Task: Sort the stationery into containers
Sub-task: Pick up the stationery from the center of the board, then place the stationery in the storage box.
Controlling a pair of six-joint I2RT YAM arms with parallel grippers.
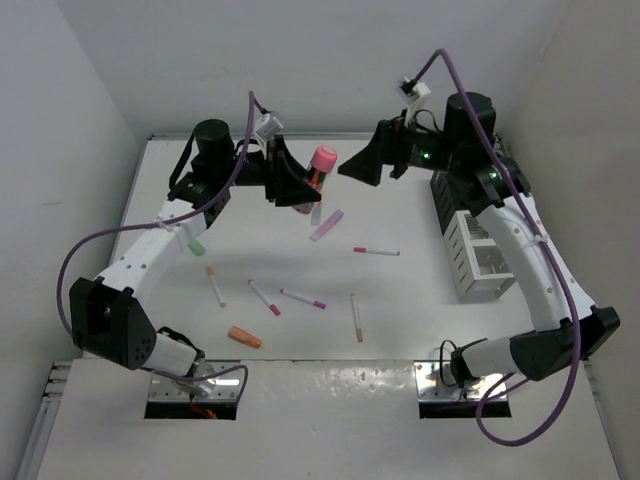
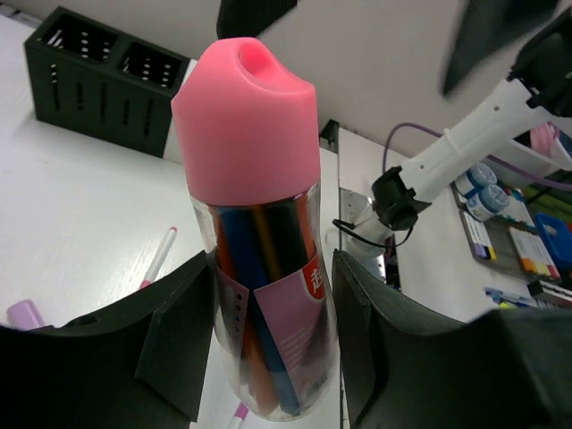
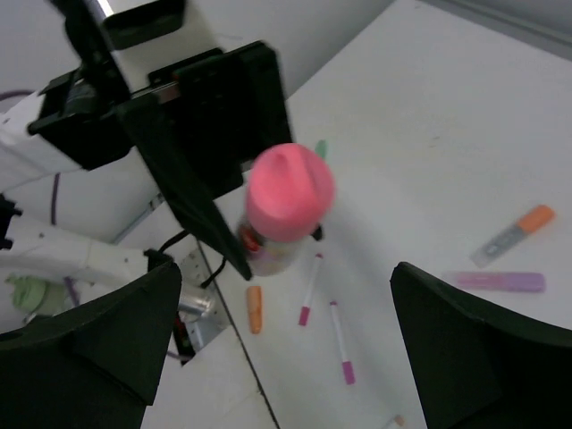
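Pink-capped tube [image 2: 255, 179] pinched low in the left end effector [image 2: 268, 344], above the tabletop [image 1: 420, 300].
Gripped near its base, it could tip or slip; the right end effector [image 3: 286, 268], spread wide opposite, might knock it.

Five thin pens [image 1: 303, 298], four chunky markers [image 1: 245, 337], one pink-capped tube [image 1: 321, 168], two containers [image 1: 478, 258].
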